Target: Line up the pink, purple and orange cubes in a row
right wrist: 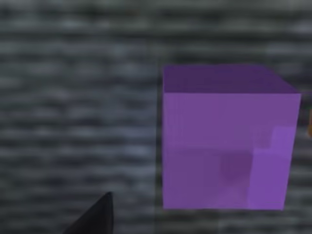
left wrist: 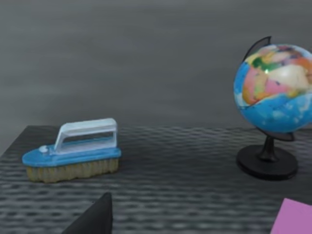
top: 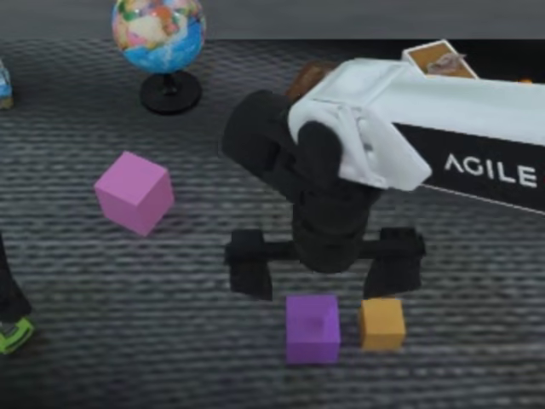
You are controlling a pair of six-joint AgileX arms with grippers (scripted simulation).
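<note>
The purple cube (top: 312, 328) rests on the dark mat near the table's front, and the smaller orange cube (top: 381, 324) stands just to its right, a narrow gap between them. The pink cube (top: 134, 192) sits alone, turned at an angle, further back on the left. My right gripper (top: 324, 271) hangs open just behind the purple cube (right wrist: 229, 141), its fingers spread wide with nothing between them. One dark fingertip (right wrist: 97, 217) shows in the right wrist view. My left arm (top: 8, 328) is parked at the table's left edge, with a corner of the pink cube (left wrist: 292, 218) in its wrist view.
A globe (top: 159, 34) on a black stand is at the back left. A blue scrubbing brush (left wrist: 72, 151) lies at the far left edge. A white box with a brown top (top: 438, 60) peeks out behind the right arm at the back right.
</note>
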